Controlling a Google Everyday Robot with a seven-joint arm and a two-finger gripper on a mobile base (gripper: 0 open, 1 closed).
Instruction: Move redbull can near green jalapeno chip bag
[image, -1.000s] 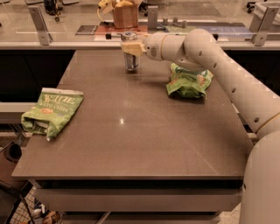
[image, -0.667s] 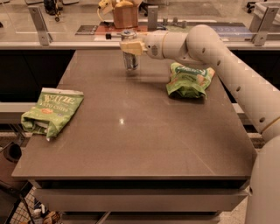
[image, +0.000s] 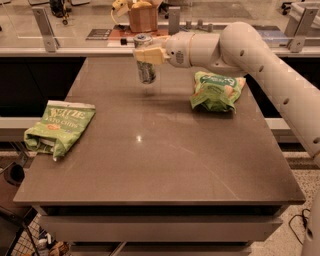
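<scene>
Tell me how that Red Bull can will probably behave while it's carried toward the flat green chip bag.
The redbull can looks rigid metal, so it should keep its shape in the gripper clamped near its top. Its smooth wall may slip if the grip loosens. Tall and slim, it could tip when set down by the green jalapeno chip bag.

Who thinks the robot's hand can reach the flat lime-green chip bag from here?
Probably yes: the hand, gripping the slim silver metal can above the far side of the brown tabletop, has only bare surface between it and the flat lime-green chip bag.
</scene>
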